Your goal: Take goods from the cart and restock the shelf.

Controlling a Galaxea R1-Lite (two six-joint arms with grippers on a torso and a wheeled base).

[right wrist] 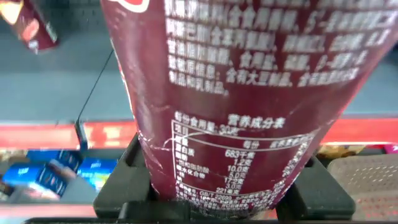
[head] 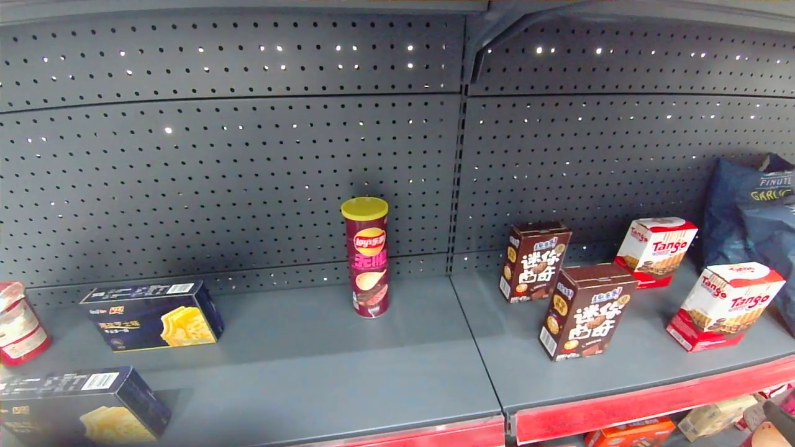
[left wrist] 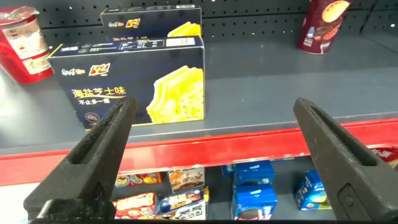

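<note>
- The right gripper is clamped on the held can, dark red and upright between its fingers. Rows of small white print and a nutrition table cover its side. It is not yet on the shelf.
- The left gripper is empty, with its fingers spread wide.
- Just beyond those fingers the front blue box stands at the shelf's edge, with yellow artwork and a white barcode label. The rear blue box stands behind it.
- Farther off, the standing can is against the back wall. It has a yellow lid and a round red-and-yellow logo.
- Restocking looks partway done: one can is placed, one is in hand, and much of the shelf is bare.
</note>
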